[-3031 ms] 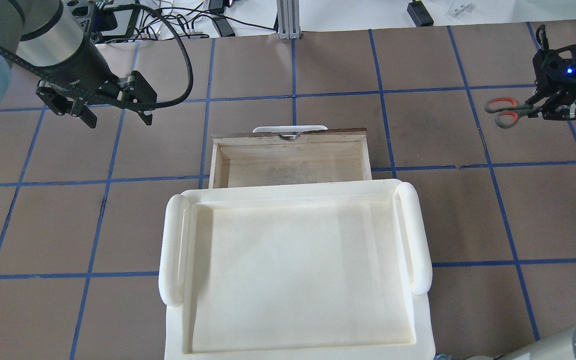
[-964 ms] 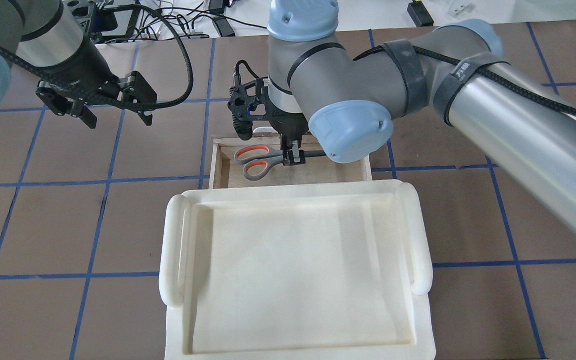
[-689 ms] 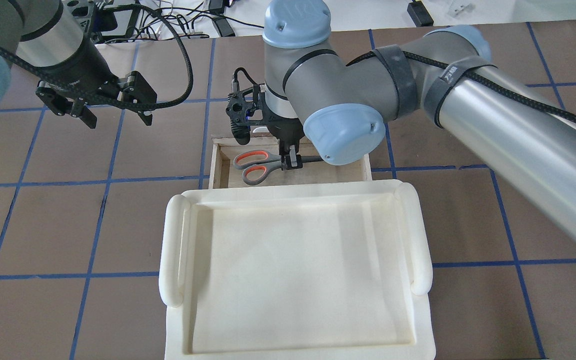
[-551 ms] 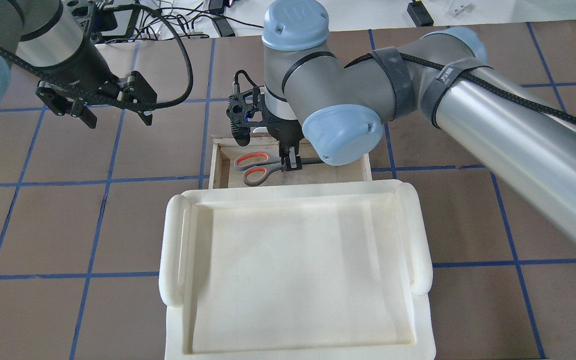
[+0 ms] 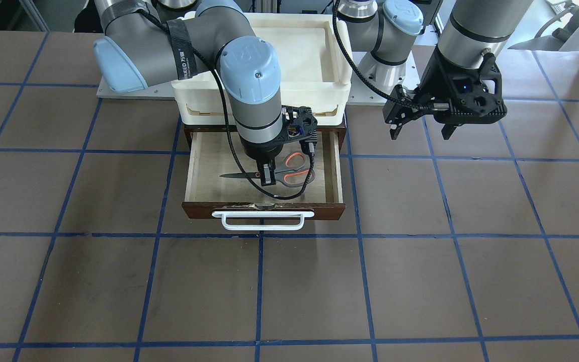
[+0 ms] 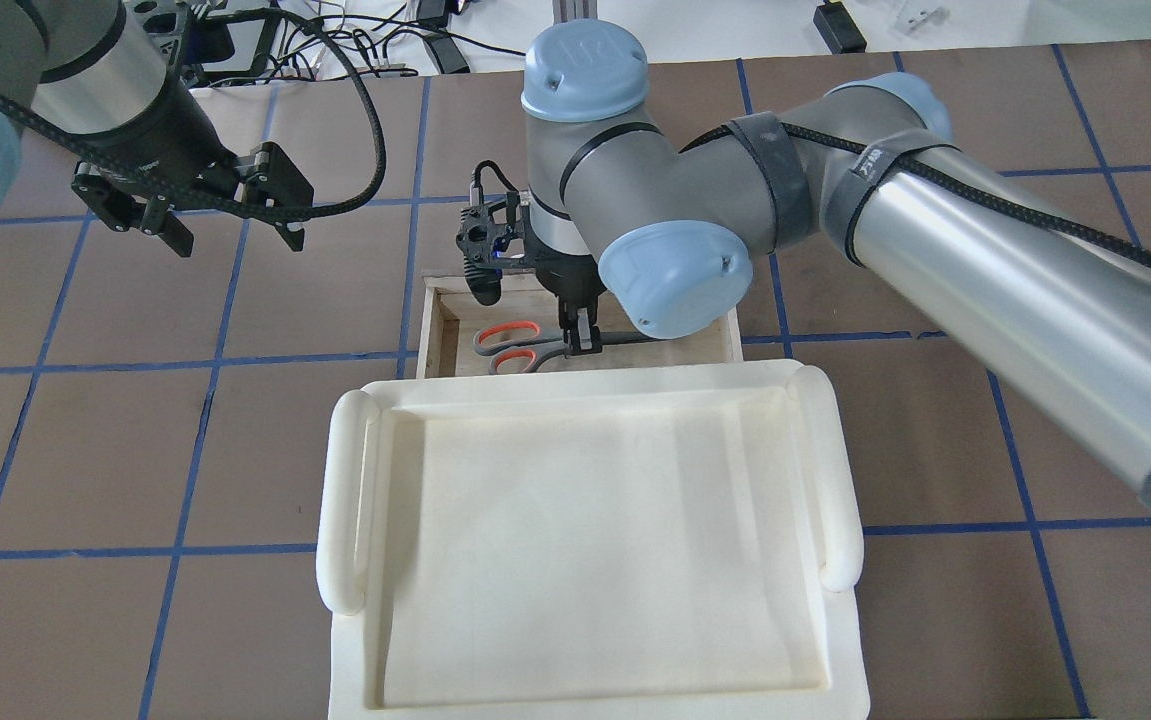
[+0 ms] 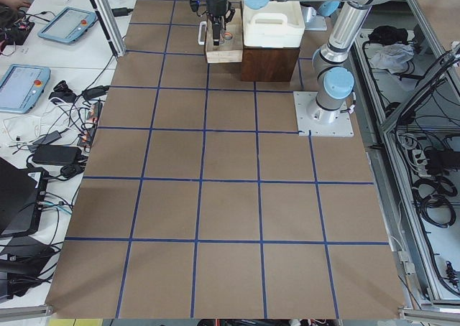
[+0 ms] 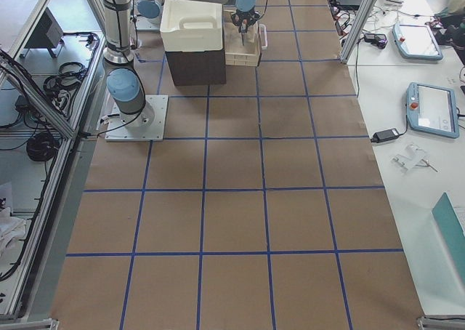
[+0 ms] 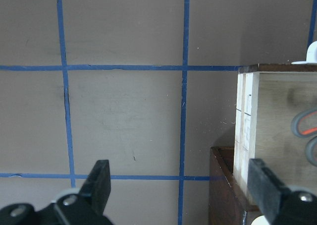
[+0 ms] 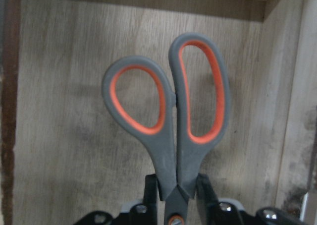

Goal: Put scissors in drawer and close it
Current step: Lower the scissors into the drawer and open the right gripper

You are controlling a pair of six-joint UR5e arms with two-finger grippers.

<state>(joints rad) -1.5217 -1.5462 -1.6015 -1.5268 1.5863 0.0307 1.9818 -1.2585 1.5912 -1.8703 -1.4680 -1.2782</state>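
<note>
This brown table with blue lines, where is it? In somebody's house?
Most likely a robot lab, not a house. Two grey robot arms with pale blue joints stand on the brown table taped into blue squares, and white benches beside it hold screen controllers and tangled black cables.

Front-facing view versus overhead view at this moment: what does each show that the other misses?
Only the front-facing view shows the white bar handle on the drawer and the blade tip of the scissors, pointing toward that view's left. Only the overhead view shows the whole floor of the cream tray. Both show the right claw shut on the scissors inside the open drawer, and the left claw open, off to the side.
</note>
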